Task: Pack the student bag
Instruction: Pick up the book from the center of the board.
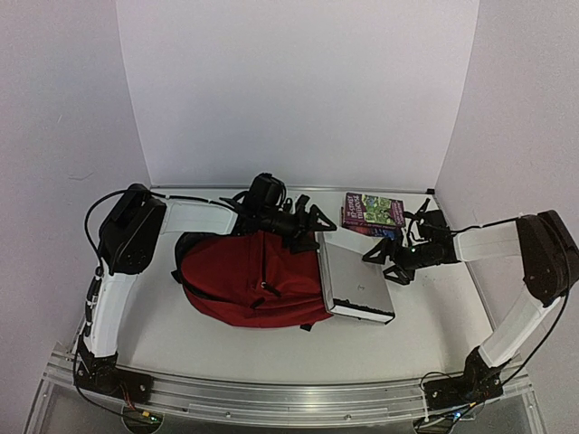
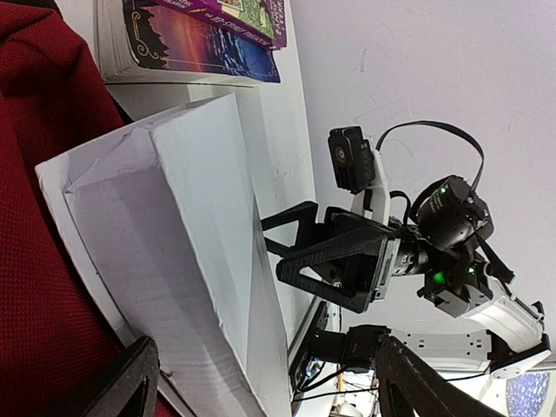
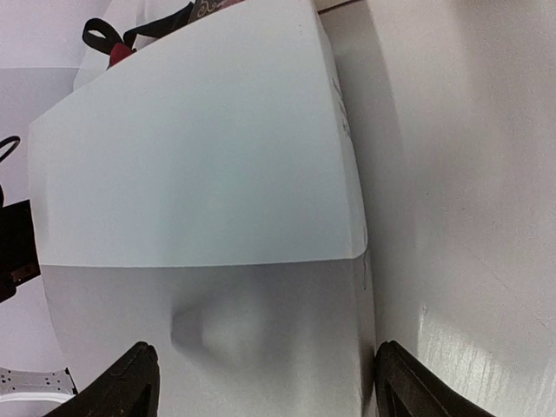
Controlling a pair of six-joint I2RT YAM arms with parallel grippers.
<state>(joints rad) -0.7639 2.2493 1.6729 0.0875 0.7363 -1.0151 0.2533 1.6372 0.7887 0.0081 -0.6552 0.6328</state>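
The bag [image 1: 235, 280] lies slumped on the table [image 1: 226, 348], left of centre and in front of the left arm. A big pale book [image 1: 355, 282] lies flat with its left edge touching the bag's right side. From where I stand I cannot tell whether any of that edge is actually inside the opening. A stack of books [image 1: 373, 212] waits behind it, near the back wall.

The left gripper [image 1: 318, 226] hovers over the spot where the bag meets the far corner of the book. Its jaws are wide and hold nothing. The right gripper [image 1: 384, 262] is at the book's right edge, jaws also spread wide, with the tips just at the edge rather than around it. So nobody has hold of anything.

That looks like the weak spot to me. The bag is soft, and with no jaw pinning its mouth open, a push on the book from the right could shove the whole bag leftward instead of feeding the book in. The fabric could also fold under the book's leading edge and jam it (a limp flap does that readily). The book is broad, so a push off its middle might swing it round, and its far corner could knock the stack behind. If the right jaws try to clamp the edge, a shallow bite on a smooth cover could slip. The two grippers are also near each other across the book, so a careless reach risks a bump.
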